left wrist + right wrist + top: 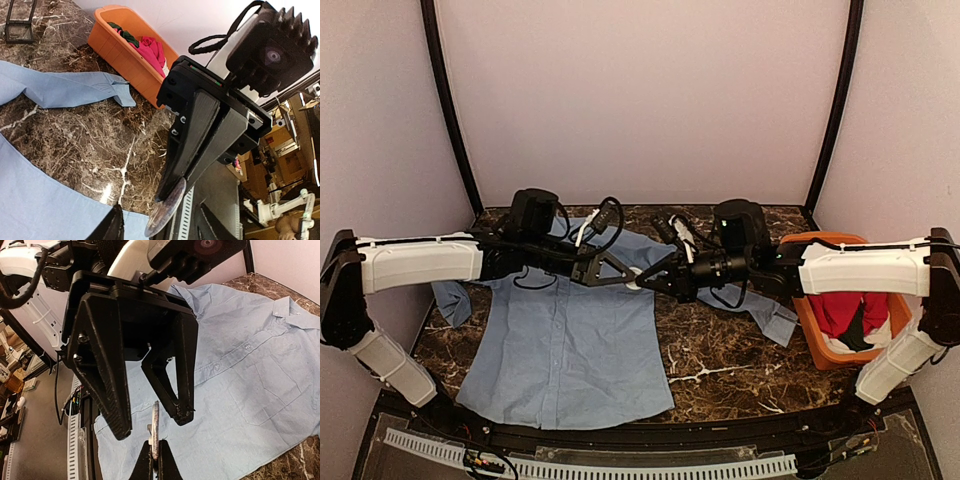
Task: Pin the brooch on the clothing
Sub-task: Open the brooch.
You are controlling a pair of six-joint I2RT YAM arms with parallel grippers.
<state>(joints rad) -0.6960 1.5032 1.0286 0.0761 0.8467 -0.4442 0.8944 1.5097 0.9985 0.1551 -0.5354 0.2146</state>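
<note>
The light blue shirt lies flat on the marble table, collar at the back; it also shows in the right wrist view. The brooch, a thin round disc with a pin clasp, is seen edge-on above the shirt. My right gripper is shut on its lower edge. In the left wrist view the right gripper pinches the disc. My left gripper is open, one finger on each side of the brooch, apart from it. Both grippers meet above the shirt's right shoulder.
An orange basket with a red garment stands at the right edge of the table, next to the shirt's right sleeve. Bare marble lies between the shirt and the basket. Walls enclose the back and both sides.
</note>
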